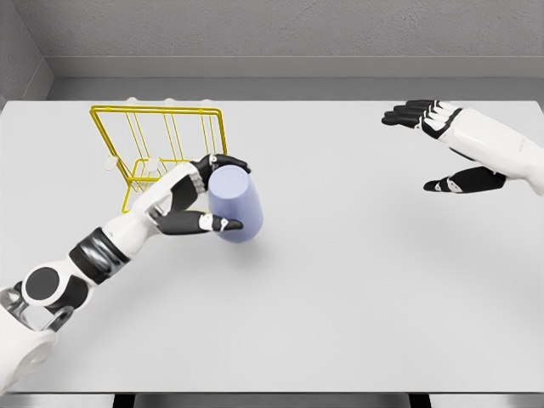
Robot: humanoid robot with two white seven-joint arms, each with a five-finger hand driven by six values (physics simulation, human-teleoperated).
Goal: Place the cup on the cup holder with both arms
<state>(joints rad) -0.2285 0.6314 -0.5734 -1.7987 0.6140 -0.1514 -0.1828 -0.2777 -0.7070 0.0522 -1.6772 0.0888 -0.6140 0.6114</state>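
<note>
- The left hand (204, 200) is wrapped around the cup (235, 205): dark fingers curl over the top edge, and the thumb runs along the lower side, pointing right.
- So that's a real grip on the cup, fingers above and thumb below, with the cup sandwiched in between.
- The cup is pale lavender-blue and tilted, with its top end leaning up toward the fingers and the wider rounded end down toward the table (357, 280).
- I can't really tell whether the cup's bottom edge is touching the table or just off it. There's a soft shadow right under it.
- The left arm comes in from the lower left corner and stretches diagonally up and right, with the forearm pretty much straight and the wrist turned so the palm faces the cup.
- The yellow wire rack (161, 144) sits just behind and to the left of the gripping hand. The back of the hand overlaps its front lower corner in this view, and the cup is just to the right of that corner, not on the rack.
- The right hand (442, 144) is way over on the far right, well apart from the cup and rack.
- It's holding nothing: fingers stretched out and pointing left, thumb hanging separately below them, palm open.
</note>
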